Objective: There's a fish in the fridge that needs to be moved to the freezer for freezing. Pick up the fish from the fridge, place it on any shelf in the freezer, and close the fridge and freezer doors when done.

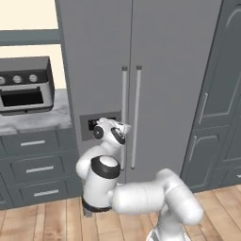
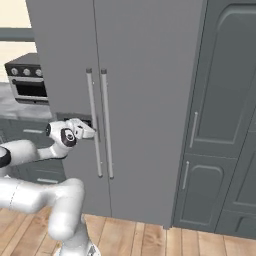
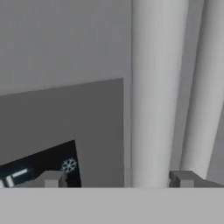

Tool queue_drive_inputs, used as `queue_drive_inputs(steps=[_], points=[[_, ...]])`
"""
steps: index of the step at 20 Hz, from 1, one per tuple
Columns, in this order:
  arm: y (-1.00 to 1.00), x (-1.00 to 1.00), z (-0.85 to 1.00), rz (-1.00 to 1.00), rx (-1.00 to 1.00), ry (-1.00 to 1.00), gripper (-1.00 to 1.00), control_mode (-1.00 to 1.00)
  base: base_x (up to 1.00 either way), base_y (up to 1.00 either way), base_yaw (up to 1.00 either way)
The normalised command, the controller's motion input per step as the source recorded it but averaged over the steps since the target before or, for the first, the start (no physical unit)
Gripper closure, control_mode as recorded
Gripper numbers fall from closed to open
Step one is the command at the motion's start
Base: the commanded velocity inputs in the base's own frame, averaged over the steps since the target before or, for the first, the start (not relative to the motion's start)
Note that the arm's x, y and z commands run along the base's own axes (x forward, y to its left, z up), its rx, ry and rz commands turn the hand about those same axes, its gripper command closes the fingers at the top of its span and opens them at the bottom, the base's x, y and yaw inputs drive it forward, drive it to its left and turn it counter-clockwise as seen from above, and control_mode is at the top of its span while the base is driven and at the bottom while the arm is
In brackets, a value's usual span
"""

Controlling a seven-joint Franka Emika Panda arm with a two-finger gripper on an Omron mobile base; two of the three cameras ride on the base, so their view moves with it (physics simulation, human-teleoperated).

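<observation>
Straddling the freezer door handle (image 3: pixel 151 87) with open tool (image 3: pixel 118 179), both doors shut; door-opening step underway, next closing the tool on the handle and pulling.

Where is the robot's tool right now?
In the left base view the tool is up against the narrower door's silver handle, beside the dark dispenser panel. In the hand view its open fingertips sit on either side of that handle.
</observation>
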Motion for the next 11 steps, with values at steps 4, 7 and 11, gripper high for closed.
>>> queue_drive_inputs(steps=[4, 7, 11], points=[[-0.65, 0.34, 0.10, 0.08, 0.13, 0.00, -1.00, -1.00, 0.00, 0.00, 0.00], [-0.28, 0.00, 0.27, 0.00, 0.09, 0.00, -1.00, -1.00, 0.00, 0.00, 0.00], [-0.11, 0.00, 0.20, 0.00, 0.05, 0.00, -1.00, -1.00, 0.00, 0.00, 0.00]])
